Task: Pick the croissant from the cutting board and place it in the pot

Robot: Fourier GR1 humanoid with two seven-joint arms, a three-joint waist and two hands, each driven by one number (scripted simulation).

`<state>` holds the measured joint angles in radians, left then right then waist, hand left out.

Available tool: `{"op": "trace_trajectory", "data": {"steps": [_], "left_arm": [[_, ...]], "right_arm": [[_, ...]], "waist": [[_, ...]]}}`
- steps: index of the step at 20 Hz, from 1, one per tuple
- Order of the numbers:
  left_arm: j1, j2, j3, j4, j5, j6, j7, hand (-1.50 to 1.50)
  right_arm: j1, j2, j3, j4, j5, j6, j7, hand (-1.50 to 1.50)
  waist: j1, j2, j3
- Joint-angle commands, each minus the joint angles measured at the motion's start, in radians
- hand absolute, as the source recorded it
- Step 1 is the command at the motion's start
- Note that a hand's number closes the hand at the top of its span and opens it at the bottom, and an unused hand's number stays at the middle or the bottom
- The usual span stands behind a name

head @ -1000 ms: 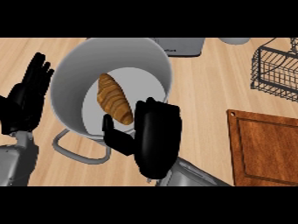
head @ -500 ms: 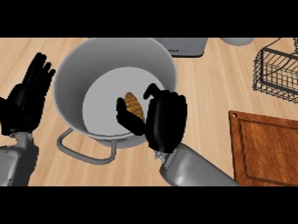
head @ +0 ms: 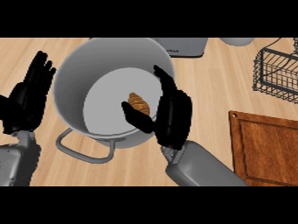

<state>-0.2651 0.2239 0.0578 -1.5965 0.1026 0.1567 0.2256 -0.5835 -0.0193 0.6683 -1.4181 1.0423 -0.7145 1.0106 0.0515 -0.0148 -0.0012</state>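
Surface: light wood counter [head: 112, 170], seen steeply from above; wire basket [head: 285, 74] at upper right, grey box [head: 183, 46] at the top edge.
Pot: grey pot [head: 71, 78] at centre, upright, w/ loop handle [head: 80, 151] toward lower left.
Cutting board: brown cutting board [head: 274, 148] at lower right, well apart from pot; nothing shows on the visible part.
Croissant: croissant [head: 137, 101] lies inside the pot on its floor, lower part hidden behind the right thumb [head: 138, 118].
Right hand: right hand [head: 174, 116] over pot's right rim, fingers straight and pointing up-view, thumb spread toward croissant; reads as not gripping. Thumb-to-croissant contact: cannot tell.
Left hand: left hand [head: 27, 94] at view's left, just beside pot's outer wall, flat w/ fingers up, resting, holding nothing.
Task state (est.): placement looks done; only clearing the right hand is left.
Risk 1: if thumb touches the croissant, a sideways pull-out could drag it up the wall; lifting straight up first avoids this.
Risk 2: hand and forearm cross the rim, so a low exit could clip it and shove or tip the pot.
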Motion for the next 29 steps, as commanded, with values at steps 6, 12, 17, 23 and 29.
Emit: {"op": "trace_trajectory", "data": {"steps": [6,12,17,23,29], "left_arm": [[0.074,-0.011,-0.015,-0.07,-0.02,0.014,0.013,0.0],[0.115,0.009,0.064,-0.003,0.017,-0.029,-0.071,0.0],[0.05,-0.009,0.016,-0.068,-0.028,0.011,0.035,0.0],[0.016,0.027,0.084,-0.027,0.012,-0.03,0.054,0.0],[0.058,-0.006,0.059,-0.062,-0.019,-0.017,0.052,0.0]], "right_arm": [[0.091,0.019,0.061,0.054,-0.13,-0.452,-0.02,-1.5],[0.272,-0.026,0.047,-0.225,-0.167,-0.319,-0.135,-1.5],[0.429,-0.159,0.078,-0.365,-0.261,-0.34,-0.237,-1.5],[0.514,-0.304,0.043,-0.501,-0.418,-0.293,-0.346,-1.5],[0.651,-0.36,0.061,-0.544,-0.508,-0.319,-0.483,-1.5]], "waist": [[-0.016,0.017,0.003],[-0.054,0.013,0.001],[-0.054,0.014,0.002],[-0.054,0.015,0.002],[-0.053,0.014,0.002]]}}
